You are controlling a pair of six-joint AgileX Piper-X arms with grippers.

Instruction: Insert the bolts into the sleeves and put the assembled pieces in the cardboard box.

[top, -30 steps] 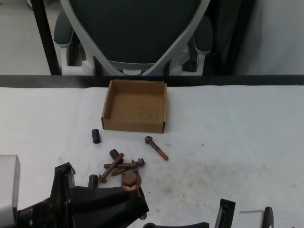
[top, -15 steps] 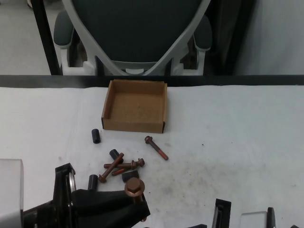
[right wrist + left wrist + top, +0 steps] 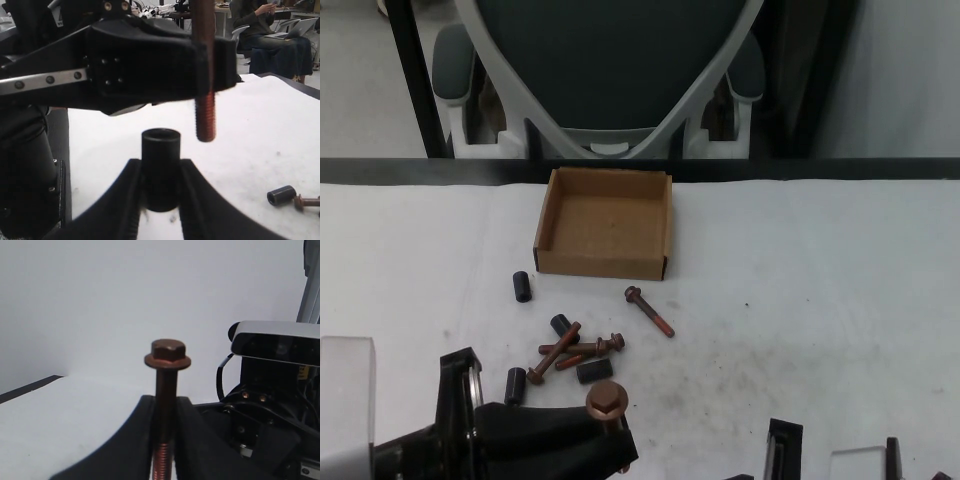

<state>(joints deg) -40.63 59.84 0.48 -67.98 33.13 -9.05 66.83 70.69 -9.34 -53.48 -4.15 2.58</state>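
Counting copper bolts: held bolt [image 3: 166,375] upright, hex head up, clamped in left gripper [image 3: 165,407]; lone bolt [image 3: 649,311]; overlapping pile [image 3: 575,350], 2+, no. unclear. Black tube sleeves: 4 loose sleeves [image 3: 522,287]; held sleeve [image 3: 160,145] pinched in right gripper [image 3: 160,172], bolt's threaded tip beside its mouth, not in. Cardboard box [image 3: 600,266] at 12 o'clock of pile. White speckled bench [image 3: 800,280]; office chair [image 3: 610,60] beyond.

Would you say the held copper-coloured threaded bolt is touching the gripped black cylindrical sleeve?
Apart. The right wrist view shows bare white bench between the bolt tip and the sleeve rim.
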